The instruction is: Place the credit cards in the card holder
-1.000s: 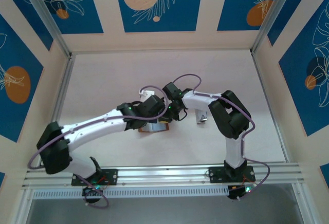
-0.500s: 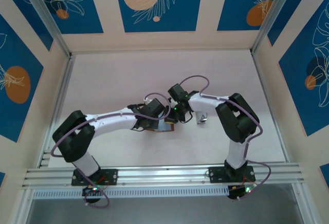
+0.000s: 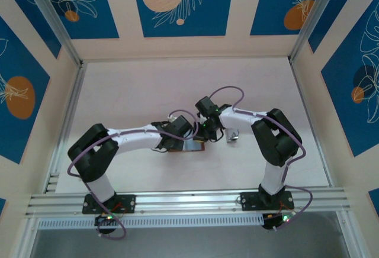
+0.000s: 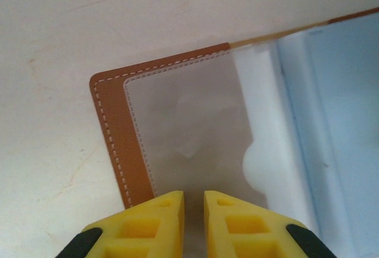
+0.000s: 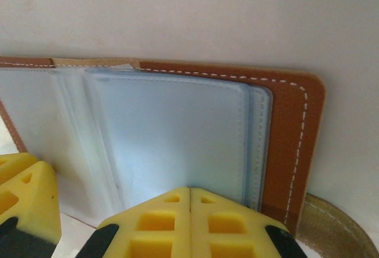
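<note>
While the left gripper (image 4: 193, 203) sits at the near edge of the card holder (image 4: 116, 142) with its fingers a sliver apart, we honestly can't tell if it's pinching the clear sleeve (image 4: 195, 116). The right gripper (image 5: 189, 203) has its fingers pressed together at that same edge. The holder lies open, flat on the pale table (image 4: 71, 27) stretching beyond it.

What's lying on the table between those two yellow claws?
The open card holder, clear sleeves up. The top view shows it between the left gripper and the right gripper.
</note>
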